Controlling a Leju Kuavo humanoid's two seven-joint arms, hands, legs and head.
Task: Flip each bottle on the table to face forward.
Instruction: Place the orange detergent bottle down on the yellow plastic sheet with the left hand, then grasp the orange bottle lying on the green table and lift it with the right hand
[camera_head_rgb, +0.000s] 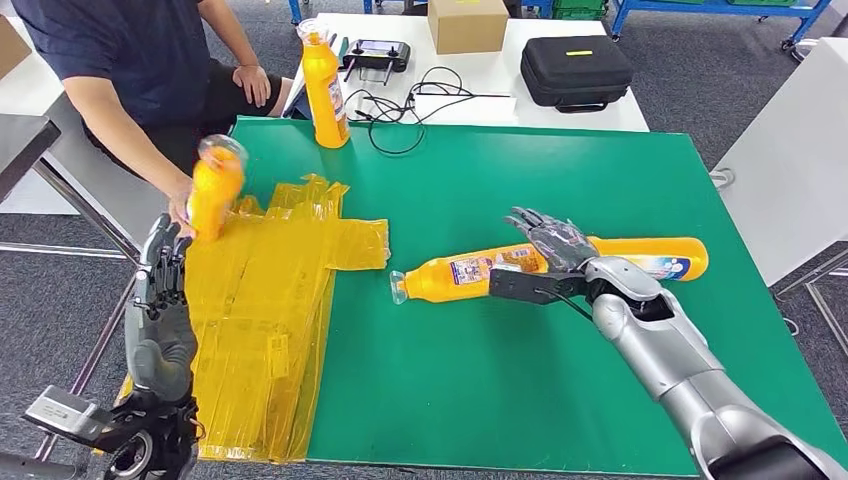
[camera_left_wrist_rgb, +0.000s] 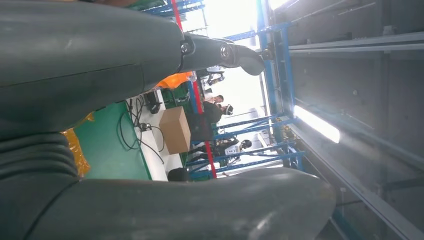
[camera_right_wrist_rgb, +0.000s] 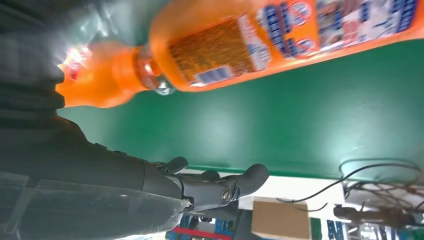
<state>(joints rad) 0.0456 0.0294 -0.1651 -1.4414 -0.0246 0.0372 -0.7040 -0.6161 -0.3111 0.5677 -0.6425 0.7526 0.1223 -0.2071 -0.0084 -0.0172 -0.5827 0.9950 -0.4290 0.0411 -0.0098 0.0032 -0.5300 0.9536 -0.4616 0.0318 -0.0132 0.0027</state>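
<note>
An orange bottle (camera_head_rgb: 455, 275) lies on its side on the green table mat (camera_head_rgb: 500, 380), cap toward my left. My right hand (camera_head_rgb: 552, 243) is over its base end, where a second lying bottle meets it, with fingers spread. In the right wrist view the bottle (camera_right_wrist_rgb: 280, 45) lies apart from my fingers (camera_right_wrist_rgb: 220, 187), which hold nothing. A third orange bottle (camera_head_rgb: 325, 85) stands upright at the mat's far edge. A person's hand holds a fourth bottle (camera_head_rgb: 213, 188) over the yellow plastic. My left hand (camera_head_rgb: 160, 290) hangs by the table's left edge, fingers straight and empty; in the left wrist view the left hand (camera_left_wrist_rgb: 100, 65) holds nothing.
Crumpled yellow plastic sheets (camera_head_rgb: 270, 320) cover the mat's left part. A person sits at the far left. Behind the mat are a cardboard box (camera_head_rgb: 467, 22), a black case (camera_head_rgb: 575, 70), a controller (camera_head_rgb: 375, 52) and cables (camera_head_rgb: 410, 105). A white table (camera_head_rgb: 790, 150) stands on the right.
</note>
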